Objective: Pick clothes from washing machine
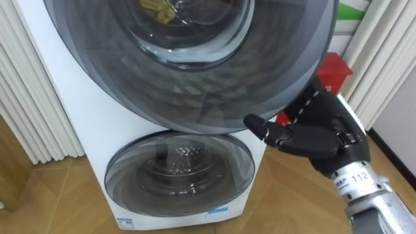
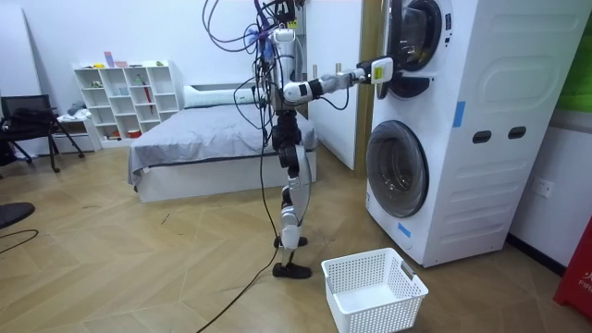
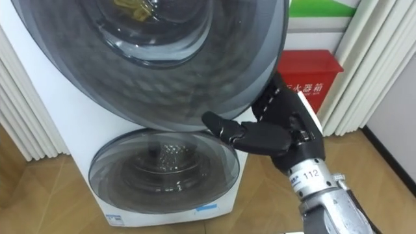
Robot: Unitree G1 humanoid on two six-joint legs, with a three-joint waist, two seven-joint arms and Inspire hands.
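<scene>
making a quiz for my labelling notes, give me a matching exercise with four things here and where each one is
Things:
1. right robot hand
2. yellow cloth
3. white basket
4. red box

Places:
A. on the wooden floor in front of the washing machine
B. at the rim of the upper door
C. behind the upper door's glass
D. beside the machine, on the robot's right

Pairs: 1-B, 2-C, 3-A, 4-D

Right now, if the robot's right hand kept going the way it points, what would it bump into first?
Probably the upper door: the right hand sits at its rim and points up toward it. Depth is hard to judge.
</scene>
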